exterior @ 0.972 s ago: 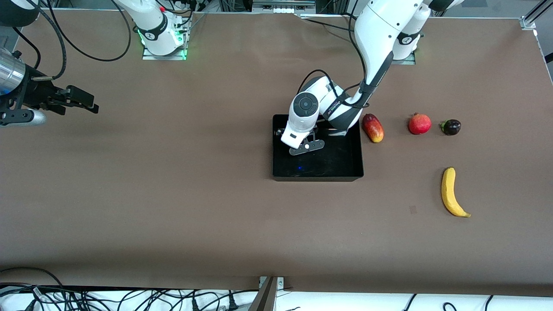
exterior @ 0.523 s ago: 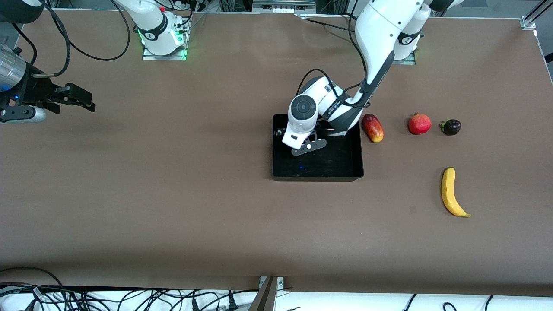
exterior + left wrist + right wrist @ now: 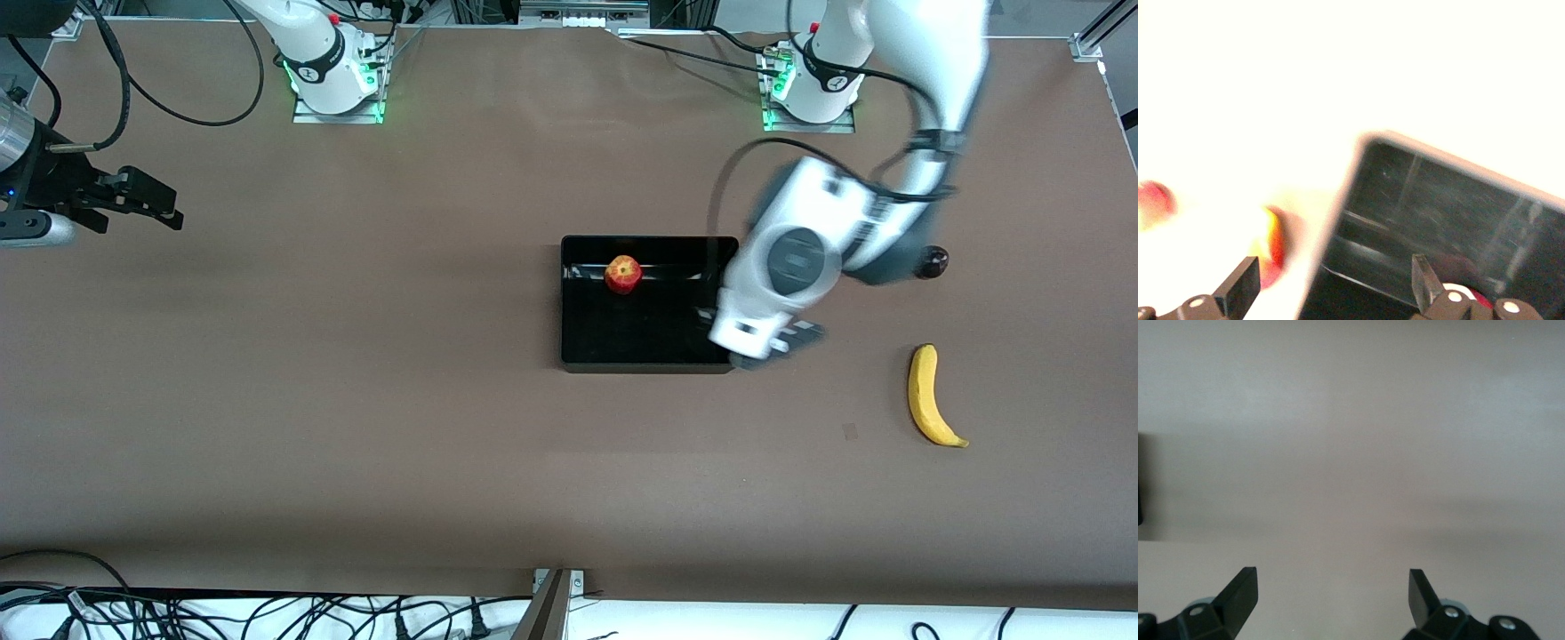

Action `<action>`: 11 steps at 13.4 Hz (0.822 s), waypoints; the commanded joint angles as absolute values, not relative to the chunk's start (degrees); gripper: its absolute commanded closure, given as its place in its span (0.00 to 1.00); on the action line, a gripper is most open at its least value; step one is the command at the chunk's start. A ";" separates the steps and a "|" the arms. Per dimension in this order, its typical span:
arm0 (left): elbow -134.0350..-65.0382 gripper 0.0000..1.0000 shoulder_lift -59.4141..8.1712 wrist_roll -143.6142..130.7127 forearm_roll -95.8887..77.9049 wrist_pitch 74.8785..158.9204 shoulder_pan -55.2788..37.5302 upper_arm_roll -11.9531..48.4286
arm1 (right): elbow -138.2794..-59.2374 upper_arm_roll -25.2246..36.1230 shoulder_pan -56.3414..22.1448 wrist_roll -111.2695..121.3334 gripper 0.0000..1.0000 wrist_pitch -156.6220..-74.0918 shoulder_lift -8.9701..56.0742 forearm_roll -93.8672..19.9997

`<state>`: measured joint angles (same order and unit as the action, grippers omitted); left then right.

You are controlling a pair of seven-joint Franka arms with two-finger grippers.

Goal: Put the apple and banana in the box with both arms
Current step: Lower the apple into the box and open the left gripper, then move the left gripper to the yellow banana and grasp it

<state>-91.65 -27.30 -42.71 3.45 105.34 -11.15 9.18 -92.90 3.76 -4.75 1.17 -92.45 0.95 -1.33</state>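
Your left arm covered the two red fruits that lay beside the box, so from the front you could not see them; only a small dark round fruit showed at the arm's edge. In the left wrist view most of the surface was washed out to white, and an elongated red-yellow fruit beside the box wall was only a soft smear.

Your left hand was over the box corner toward the left arm's end of the surface, its two black fingers spread wide with nothing between them. Your right hand waited over bare brown surface at the right arm's end, also spread wide and holding nothing.

The apple lay inside the box, close to the wall farther from the front camera; it was small, round, red with yellowish patches. The box was a shallow, glossy black tray with low walls. The banana, long, curved and plain yellow, lay on the matte surface, well apart from the box, toward the left arm's end.
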 commanded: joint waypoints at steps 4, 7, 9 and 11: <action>-91.14 0.00 -29.26 -0.51 2.99 110.27 -2.39 -5.77 | -92.20 2.99 -3.87 1.84 0.00 -92.64 1.41 -0.35; -91.67 0.00 -32.86 11.31 2.99 119.24 2.62 -7.21 | -91.85 2.81 -3.96 1.58 0.00 -92.64 1.41 -0.26; -92.20 0.00 -35.67 12.39 3.08 124.34 3.16 -7.21 | -91.85 2.81 -3.96 1.76 0.00 -93.25 1.49 0.26; -92.28 0.00 -38.92 11.78 3.08 129.61 3.34 -7.03 | -91.85 2.81 -3.96 1.93 0.00 -94.22 1.41 0.44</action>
<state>-92.66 -36.30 10.89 3.44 125.79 3.98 -7.14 -92.83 3.58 -4.61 1.17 -93.81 1.18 -0.55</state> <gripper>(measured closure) 0.000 0.000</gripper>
